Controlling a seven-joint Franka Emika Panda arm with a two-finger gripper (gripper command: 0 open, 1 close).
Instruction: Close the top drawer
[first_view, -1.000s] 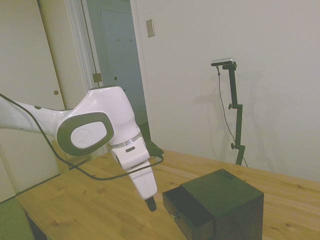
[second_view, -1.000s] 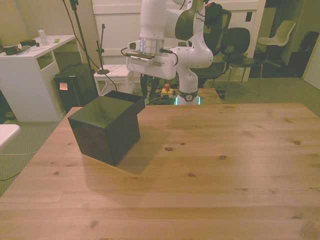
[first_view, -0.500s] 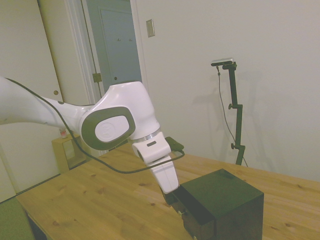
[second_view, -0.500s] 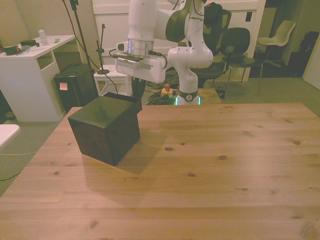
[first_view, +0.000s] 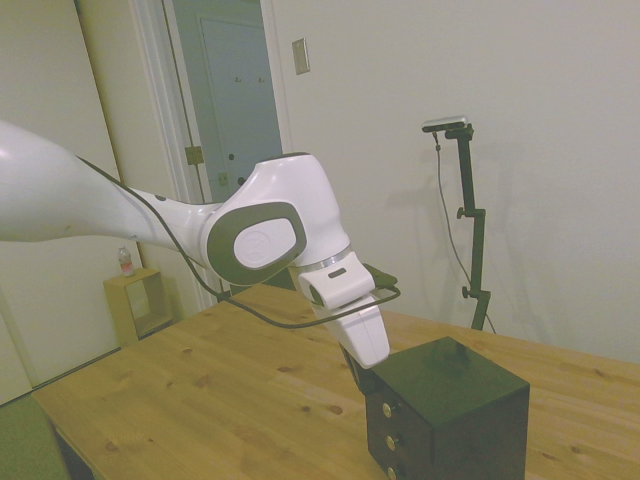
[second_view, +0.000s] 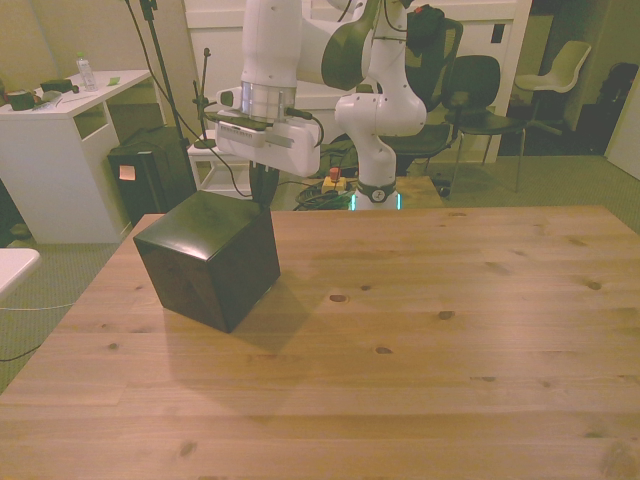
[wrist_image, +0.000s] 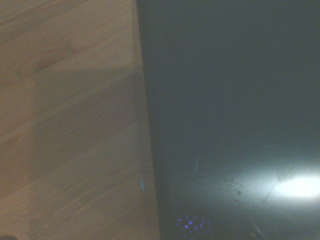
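Observation:
The dark brown-black cabinet stands on the wooden table. It also shows toward the front view's left. Its top drawer sits flush with the two lower drawers, and three brass knobs line up down the front, the top knob uppermost. My gripper is shut and empty, its tip against the upper edge of the top drawer's front. In the front view the gripper is partly hidden behind the cabinet. The wrist view holds the cabinet's dark top beside the table wood.
The cabinet sits near the table's edge on the front view's left. Off the table are a white desk, a black bin and chairs. The side view shows a door and a small wooden shelf.
The arm swept toward the cabinet with its tip against the protruding top drawer. The drawer slid in from well out to flush with the cabinet front.

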